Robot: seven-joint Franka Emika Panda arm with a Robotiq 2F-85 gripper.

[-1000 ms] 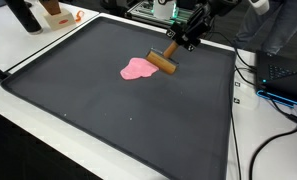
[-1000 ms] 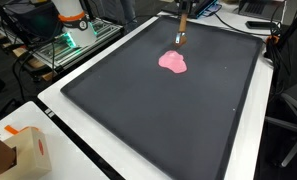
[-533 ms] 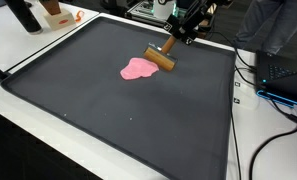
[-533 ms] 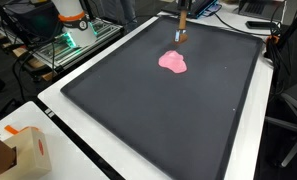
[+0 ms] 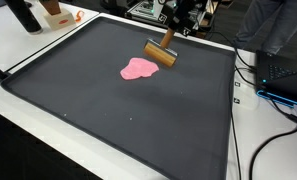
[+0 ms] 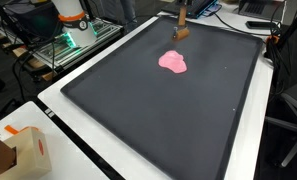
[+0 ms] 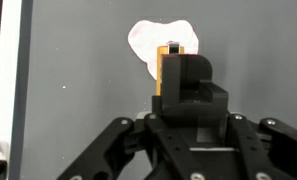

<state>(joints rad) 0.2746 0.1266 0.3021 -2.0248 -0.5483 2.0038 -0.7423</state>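
Up and back goes the wooden roller (image 5: 161, 54) since a second ago: it hung right beside the pink patch (image 5: 138, 68) then, and now hangs clear of the patch's far edge. The white worktop (image 5: 28, 60) carries a wide black mat (image 5: 118, 115), and the patch lies flat near the mat's far end. The roller is tilted and raised off the mat. The tool (image 7: 188, 128) is pinching it by its upper end. The lift looks done to me; the roller is not yet set down.
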